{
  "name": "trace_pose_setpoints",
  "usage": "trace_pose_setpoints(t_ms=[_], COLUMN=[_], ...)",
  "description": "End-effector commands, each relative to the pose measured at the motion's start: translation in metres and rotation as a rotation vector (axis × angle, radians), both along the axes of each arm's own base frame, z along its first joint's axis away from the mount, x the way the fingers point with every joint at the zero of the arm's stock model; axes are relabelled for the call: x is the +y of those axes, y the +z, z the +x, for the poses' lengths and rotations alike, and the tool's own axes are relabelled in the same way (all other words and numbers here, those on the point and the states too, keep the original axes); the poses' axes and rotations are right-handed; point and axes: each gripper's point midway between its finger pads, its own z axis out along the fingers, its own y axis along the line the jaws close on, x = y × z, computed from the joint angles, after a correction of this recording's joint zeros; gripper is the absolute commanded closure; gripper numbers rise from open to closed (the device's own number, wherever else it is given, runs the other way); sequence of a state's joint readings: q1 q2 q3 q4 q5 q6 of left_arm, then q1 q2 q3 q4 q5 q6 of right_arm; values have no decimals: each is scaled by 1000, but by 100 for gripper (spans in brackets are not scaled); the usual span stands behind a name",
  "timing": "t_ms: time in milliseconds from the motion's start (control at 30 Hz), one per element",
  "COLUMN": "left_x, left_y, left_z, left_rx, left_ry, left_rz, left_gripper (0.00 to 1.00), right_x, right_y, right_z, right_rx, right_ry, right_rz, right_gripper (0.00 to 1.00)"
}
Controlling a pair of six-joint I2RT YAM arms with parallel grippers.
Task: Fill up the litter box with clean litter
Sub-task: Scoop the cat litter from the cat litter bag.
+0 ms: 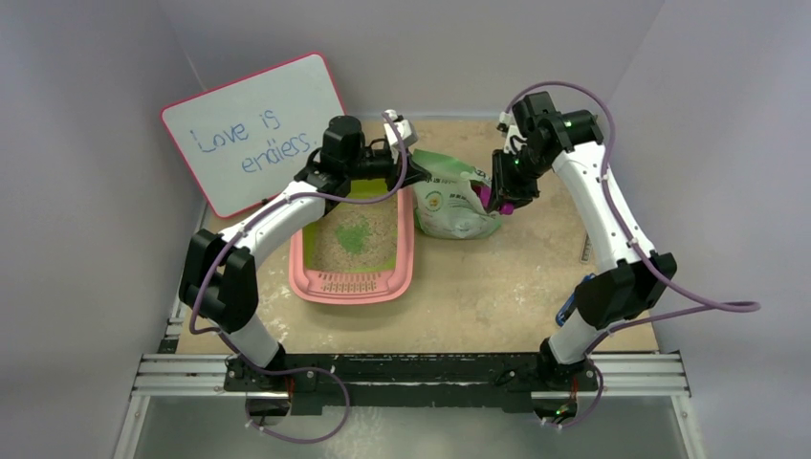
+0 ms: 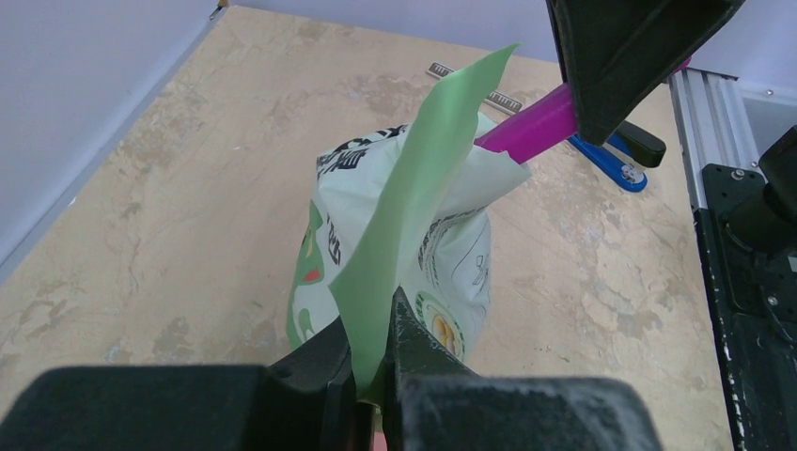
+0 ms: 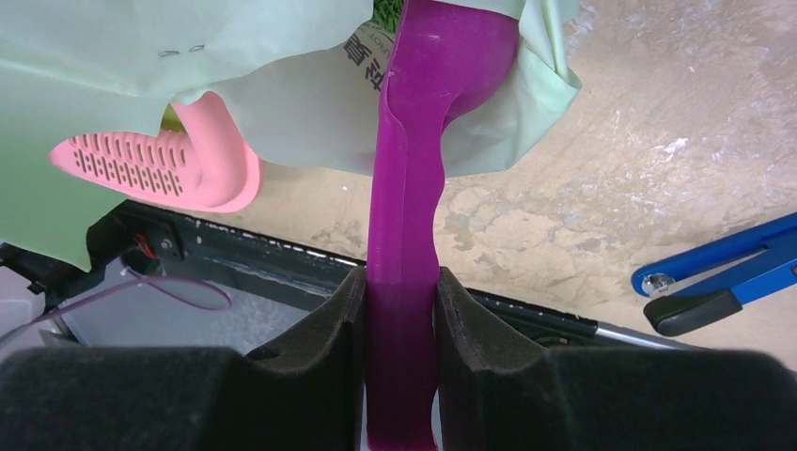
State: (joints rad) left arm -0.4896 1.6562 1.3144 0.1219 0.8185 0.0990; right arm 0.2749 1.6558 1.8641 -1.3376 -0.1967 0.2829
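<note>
From above, the litter box (image 1: 352, 288) sits on the mottled tan table (image 1: 497, 287). It is a rounded-corner rectangle of smooth pink plastic with a lime-green inner wall and a slotted grille lip at its near end. Its floor is covered with beige granules (image 1: 375, 251), sandy and loose. A small patch of clean litter (image 1: 351, 237), fine and green, lies on top near the middle. Just beside the box's far right corner slumps a bag (image 1: 449, 201) of pale green printed film, crumpled and soft. The left gripper (image 1: 411, 161) reaches over the box's far end to the bag's top. The right gripper (image 1: 497, 196) hangs at the bag's side away from the box. A red-framed whiteboard (image 1: 253, 129) with blue handwriting leans behind the box to its left.

From the left wrist, the black fingers are clenched on a thin, flat flap of the bag, pulling it up into a taut green sheet. A glossy magenta handle (image 2: 531, 127) enters the bag's mouth. A blue clamp (image 2: 611, 164) lies on the table beyond.

From the right wrist, the foam-padded fingers are clamped on the magenta handle, a smooth moulded bar that widens toward the bag. Its far end is hidden inside. The box's pink perforated lip shows under the bag's edge.
</note>
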Motion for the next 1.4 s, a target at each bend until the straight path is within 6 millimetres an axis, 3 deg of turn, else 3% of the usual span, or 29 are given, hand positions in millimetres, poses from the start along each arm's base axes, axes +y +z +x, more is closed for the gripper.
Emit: trace_pose_setpoints(t_ms=[0, 233, 433, 733, 900, 933, 1000, 1133, 1233, 1267, 1367], left_x=[9, 9, 7, 6, 6, 6, 6, 6, 5, 5, 5], left_y=[77, 77, 74, 65, 68, 67, 66, 65, 63, 64, 64], left_z=[-3, -3, -6, -11, -10, -9, -8, -6, -5, -5, -4], left_rx=[-210, -216, -225, -238, -244, -243, -238, -236, -231, -230, -231], left_ry=[-1, 0, -26, -41, -37, -35, -33, -27, -25, -26, -23], left_rz=[-95, -96, -91, -66, -67, -67, -66, -64, -63, -64, -64], left_gripper=[100, 100, 100, 100, 100, 100, 100, 100, 100, 100, 100], right_x=[-10, -18, -20, 24, 20, 18, 11, 0, -5, -3, -1], right_y=[9, 2, -31, 5, 3, 0, -7, -17, -3, 3, 17], right_z=[-9, -13, -16, 27, 36, 37, 40, 39, 43, 43, 45], right_rx=[-13, 9, 112, 2, -54, -60, -102, -223, -373, -420, -542], right_ry=[-20, -51, -25, 43, 0, -22, -37, -103, -138, -144, -160], right_rz=[-35, -83, -127, 62, 99, 87, 57, 38, 65, 88, 145], right_gripper=[100, 100, 100, 100, 100, 96, 78, 63, 50, 42, 38])
